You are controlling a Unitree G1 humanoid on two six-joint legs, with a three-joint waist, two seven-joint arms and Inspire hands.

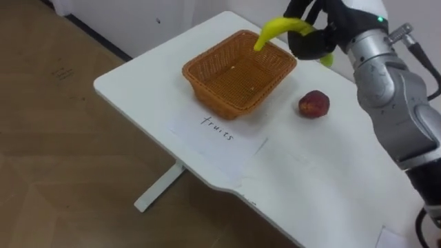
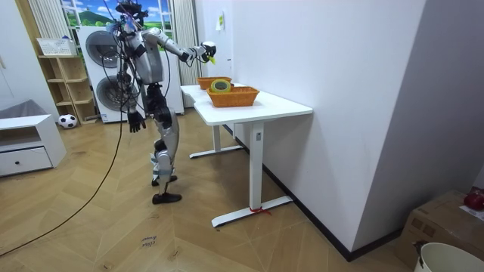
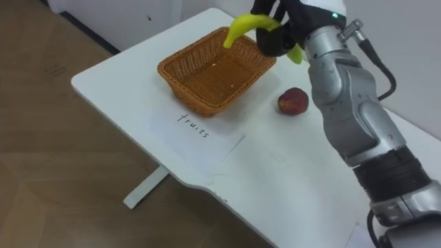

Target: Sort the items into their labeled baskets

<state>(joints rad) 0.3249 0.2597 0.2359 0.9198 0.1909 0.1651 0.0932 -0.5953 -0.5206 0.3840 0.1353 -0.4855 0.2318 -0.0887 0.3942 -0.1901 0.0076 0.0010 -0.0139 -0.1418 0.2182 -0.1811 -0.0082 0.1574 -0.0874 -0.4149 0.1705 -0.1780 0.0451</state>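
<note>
Over the far right corner of the wicker basket [image 1: 207, 89], the robot's right hand [image 1: 313, 38] is up in the air with its dark fingers wrapped round a yellow banana [image 1: 279, 29]. The banana is clear of the basket. Its long end curves left and down, with the tip above the basket's far rim, and a short greenish end sticks out on the right side of the hand. The right arm reaches in from the right edge of the eye views and crosses the far right part of the white surface [image 1: 138, 83].

The basket sits near the left end of the surface, turned at an angle to the edges. A sheet of paper [image 1: 217, 131] with handwriting lies flat just in front of it, on the near side, its far edge touching or tucked under the basket's base. A red fruit [image 1: 314, 104] rests on the surface to the right of the basket, apart from it and below the raised hand.

From the room view, the robot stands upright on the wooden floor at the side of the surface, toward its far end, right arm stretched out over it. Its left hand [image 2: 136, 121] hangs down by its hip; I cannot tell how its fingers are set. A second basket [image 2: 233, 97] stands nearer the camera on the same surface, with a roll of tape [image 2: 220, 86] in it. A washing machine [image 2: 102, 68] stands behind the robot.
</note>
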